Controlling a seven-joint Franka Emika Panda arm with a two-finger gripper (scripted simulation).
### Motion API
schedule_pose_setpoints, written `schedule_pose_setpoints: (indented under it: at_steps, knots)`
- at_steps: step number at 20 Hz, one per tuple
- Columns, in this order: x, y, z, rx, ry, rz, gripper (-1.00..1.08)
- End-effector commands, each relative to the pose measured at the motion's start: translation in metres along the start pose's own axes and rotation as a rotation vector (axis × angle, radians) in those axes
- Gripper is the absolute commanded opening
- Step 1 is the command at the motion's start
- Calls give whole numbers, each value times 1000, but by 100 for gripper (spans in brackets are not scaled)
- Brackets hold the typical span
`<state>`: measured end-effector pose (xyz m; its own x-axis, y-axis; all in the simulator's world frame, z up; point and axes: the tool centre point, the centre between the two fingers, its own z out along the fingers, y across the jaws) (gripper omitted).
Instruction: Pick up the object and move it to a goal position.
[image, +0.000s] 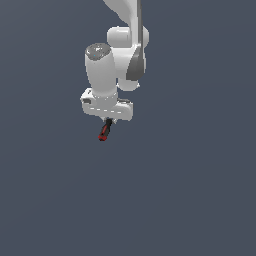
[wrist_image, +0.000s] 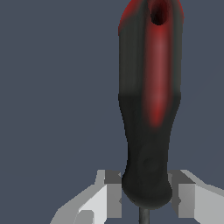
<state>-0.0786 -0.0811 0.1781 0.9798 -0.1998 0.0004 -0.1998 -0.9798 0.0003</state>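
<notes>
Item: rod (image: 104, 132); small, slender, black at the upper end and red at the lower tip in the exterior view; hangs directly beneath the claw (image: 107, 120), tilted slightly toward the exterior view's left; its top tucked up between the fingers.

Wrist view: rod (wrist_image: 150, 105) fills much of the frame; rounded, bulbous black grip end sits between the two fingers (wrist_image: 107, 192); body swells and turns glossy red toward the far end, with a dark hole near that tip; a thin grey shaft shows at the black end, near the claw (wrist_image: 146, 194).

Claw: clamped on the rod, a finger pressed to each side of the black end; fingers pale grey, blocky, matt.

Arm (image: 112, 65): white, smooth, rounded casings with grey joints; points downward.

Surroundings: flat, featureless blue-grey ground.
</notes>
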Motion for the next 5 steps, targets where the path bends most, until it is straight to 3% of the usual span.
schedule_pose_setpoints:
  at_steps: [1,5]
  knots:
    - [0,0,-5,0,0,0,-100]
    - [1,0,-4,0,0,0,-100]
